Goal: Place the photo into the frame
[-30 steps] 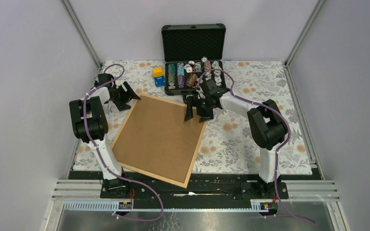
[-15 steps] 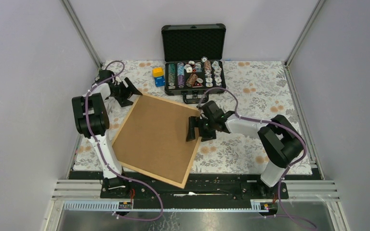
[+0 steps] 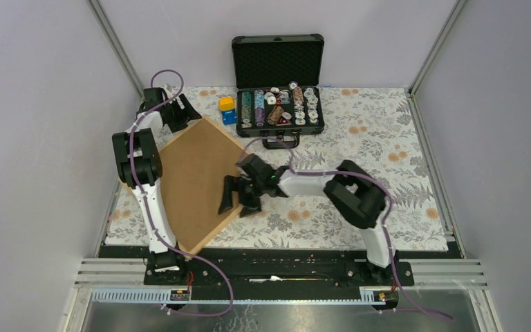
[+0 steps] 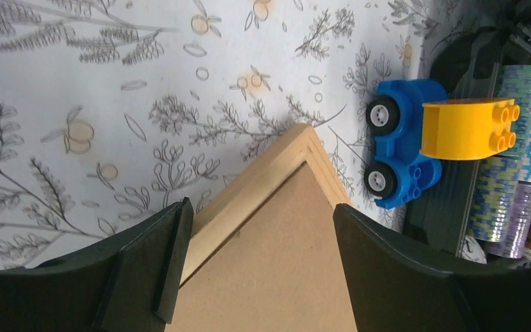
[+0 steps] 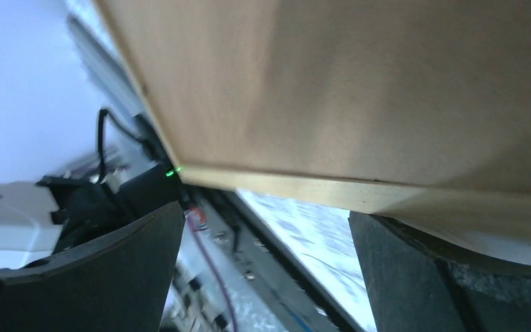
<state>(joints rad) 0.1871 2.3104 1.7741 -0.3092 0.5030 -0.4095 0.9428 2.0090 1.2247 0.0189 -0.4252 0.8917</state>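
Overlooking camera, frame: the frame [image 3: 183, 131] sat at centre left with its back outward. It lay about flat on the surface [image 3: 387, 173], turned so that one corner pointed to the back.
Overlooking camera, backing sheet: one brown backing sheet [image 3: 193, 180] filled the frame's back.
Overlooking camera, left claw: the left claw [image 3: 185, 116] was at the frame's far corner, upper left, fingers apart.
Overlooking camera, right claw: the right claw [image 3: 238, 202] was at the frame's right edge, near centre, fingers spread wide.
Overlooking camera, other things: one open black case [image 3: 276, 62] holding chips stood at upper centre. Just left of it was one blue toy car [image 3: 229, 116] carrying one yellow block [image 3: 227, 104].
Left wrist camera: the frame's wooden corner [image 4: 276, 173] pointed up between the two parted fingers [image 4: 145, 277], and neither visibly pinched it. The toy car lay at upper right.
Right wrist camera: blurred. The frame's pale edge [image 5: 387, 197] ran above the gap between two wide-set fingers [image 5: 415, 277]; contact could not be told.
Photo: no photo showed in any view, and whether one lay behind the backing sheet could not be told.
Count: one frame, one backing sheet, no visible photo, two claws, one case, one toy car, one block.
Progress: probably unfinished. The frame was being turned, and seating the photo remained unconfirmed.
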